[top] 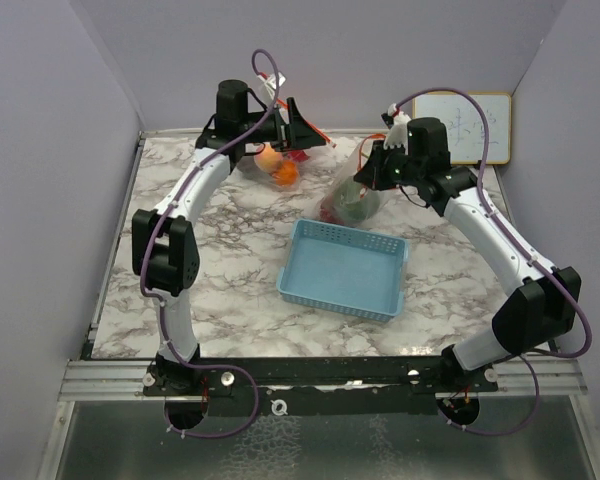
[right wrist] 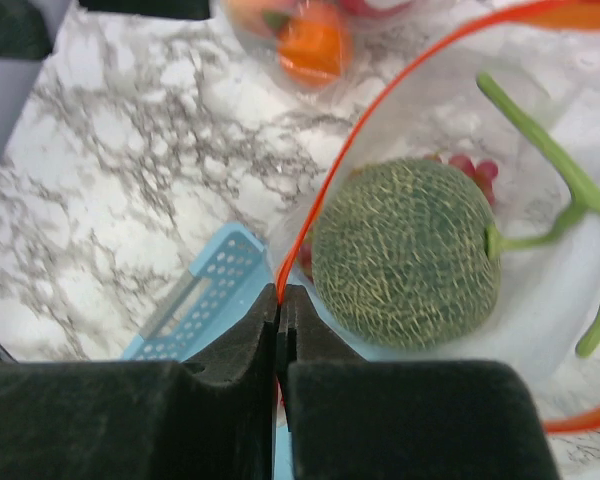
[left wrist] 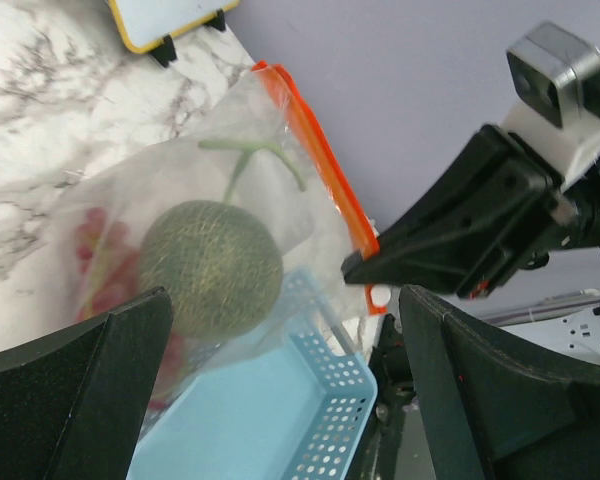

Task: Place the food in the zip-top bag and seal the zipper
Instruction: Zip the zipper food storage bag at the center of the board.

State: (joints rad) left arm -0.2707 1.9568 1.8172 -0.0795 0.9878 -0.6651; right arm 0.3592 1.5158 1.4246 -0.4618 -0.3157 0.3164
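**Two grippers at the bag mouth: one spread wide, one pinched on the zipper**

Both arms reach toward the far edge of the marble tabletop [top: 230,270]. The left gripper [left wrist: 285,300] stands released, its black fingers [left wrist: 70,400] spread wide with nothing between them. It hangs near the far edge, above an orange [top: 286,173] and a peach [top: 268,157]. Clear film seems to lie around these two, though I cannot tell whether it belongs to the bag.

The right gripper [right wrist: 280,315] is clenched, its jaws pressed together on the orange zipper strip [right wrist: 325,190] of the zip-top bag [left wrist: 120,190]. The bag mouth gapes open. Inside sits the round green netted melon [right wrist: 405,250] with its long green stem [right wrist: 570,180], and the red grape bunch [right wrist: 470,165] shows just to the left of it.

The bag lies just beyond the far edge of the light-blue basket [top: 345,270], which sits mid-tabletop. A small whiteboard [top: 470,128] leans at the far right corner.
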